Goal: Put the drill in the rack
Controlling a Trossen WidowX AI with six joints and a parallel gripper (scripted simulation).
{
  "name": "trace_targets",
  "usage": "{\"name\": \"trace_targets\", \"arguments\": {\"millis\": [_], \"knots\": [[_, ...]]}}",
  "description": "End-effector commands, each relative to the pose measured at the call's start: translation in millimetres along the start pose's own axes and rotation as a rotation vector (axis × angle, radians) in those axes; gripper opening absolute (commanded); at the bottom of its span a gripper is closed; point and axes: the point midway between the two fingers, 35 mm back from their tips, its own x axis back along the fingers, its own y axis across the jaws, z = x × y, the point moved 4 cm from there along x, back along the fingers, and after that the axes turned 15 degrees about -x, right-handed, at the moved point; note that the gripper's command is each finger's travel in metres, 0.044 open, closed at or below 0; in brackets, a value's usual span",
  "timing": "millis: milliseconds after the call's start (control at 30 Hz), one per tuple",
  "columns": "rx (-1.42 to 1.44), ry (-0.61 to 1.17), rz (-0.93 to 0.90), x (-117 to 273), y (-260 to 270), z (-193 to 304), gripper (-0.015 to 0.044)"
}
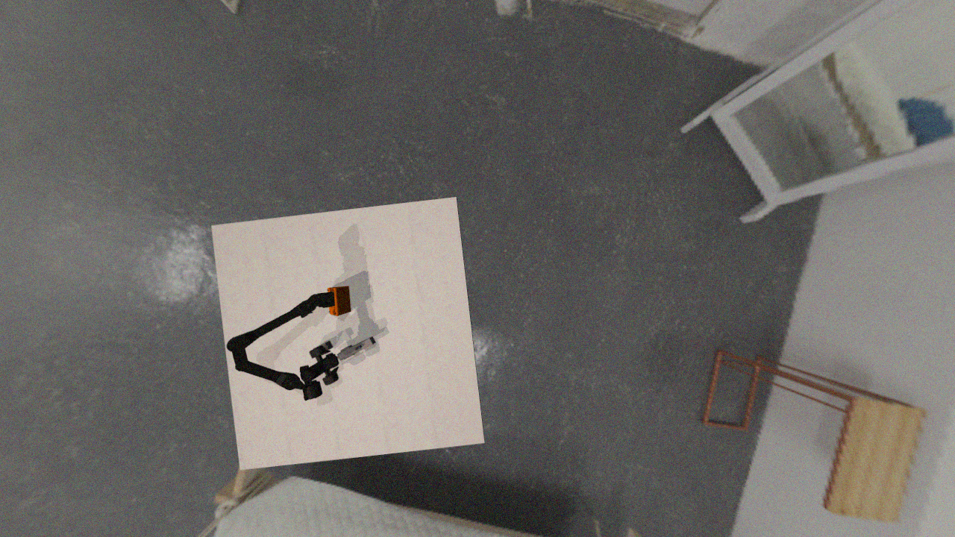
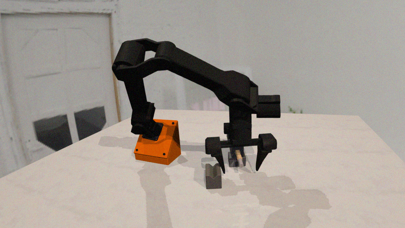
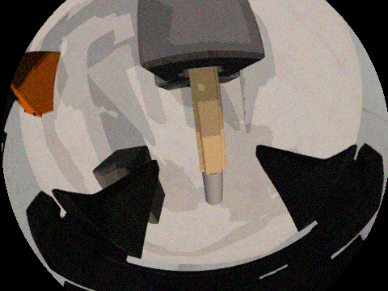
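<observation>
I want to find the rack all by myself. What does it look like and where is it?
Start at the orange base that the black arm stands on. Look toward the near edge of the table, by the wide-open pincer. The rack is the small dark grey block beside one pincer finger; only it has a V-shaped groove cut along its top.

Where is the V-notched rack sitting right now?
In the exterior view the rack sits on the table, just in front of the open gripper, beside one fingertip, on the side of the orange base.

Tan drill (image 3: 209,129) seated in grey housing (image 3: 196,16)
</observation>
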Motion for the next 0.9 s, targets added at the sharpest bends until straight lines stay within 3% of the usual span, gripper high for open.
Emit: {"name": "trace_targets", "arguments": {"millis": [0,600,867], "knots": [[-0.003,0.0,-0.001,-1.2,0.9,-2.7,0.044],[-0.003,0.0,-0.001,-3.8,2.7,-8.5,0.044],[-0.002,0.003,0.003,-2.4,1.4,-6.4,0.023]]}}
